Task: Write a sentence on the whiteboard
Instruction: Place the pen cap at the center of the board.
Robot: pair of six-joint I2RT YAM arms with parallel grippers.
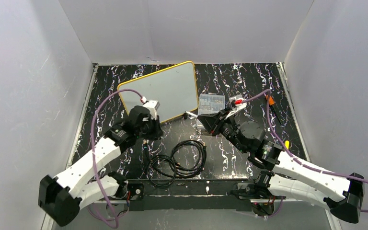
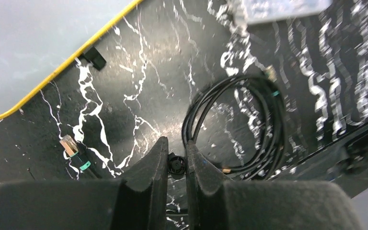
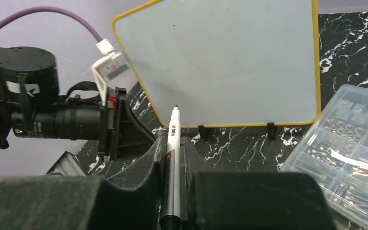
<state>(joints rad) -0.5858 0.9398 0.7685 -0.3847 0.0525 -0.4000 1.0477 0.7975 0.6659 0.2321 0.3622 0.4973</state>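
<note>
White-barrelled and black-tipped, the marker [image 3: 174, 120] is clamped in my right hand [image 3: 172, 140]. Both fingers press on its barrel, and its tip sticks out ahead of them toward the whiteboard [image 3: 230, 62]. That whiteboard is a thin white rectangle with a yellow-orange rim and rounded corners. It sits on the black, white-veined marbled table [image 1: 249, 81] toward the far side, left of the middle. Small black tabs show along its rim. Its face looks plain pale grey in every view. From my right wrist the marker tip lines up with the whiteboard's rim near one corner, but I cannot tell whether it touches. From above, the tip lies just off the whiteboard's near right corner.

My left hand [image 2: 176, 153] hangs over the table on the near side of the whiteboard, just off its yellow rim. Its fingers are drawn almost together, pinching a small black round piece [image 2: 176, 164] that I cannot identify from this angle.

A coiled black cable [image 2: 273, 129] lies on the table nearer to me than the whiteboard, right of my left hand. A clear plastic compartmented box [image 3: 350, 143] of small metal parts rests just beside the whiteboard's right edge, apart from the rim.
</note>
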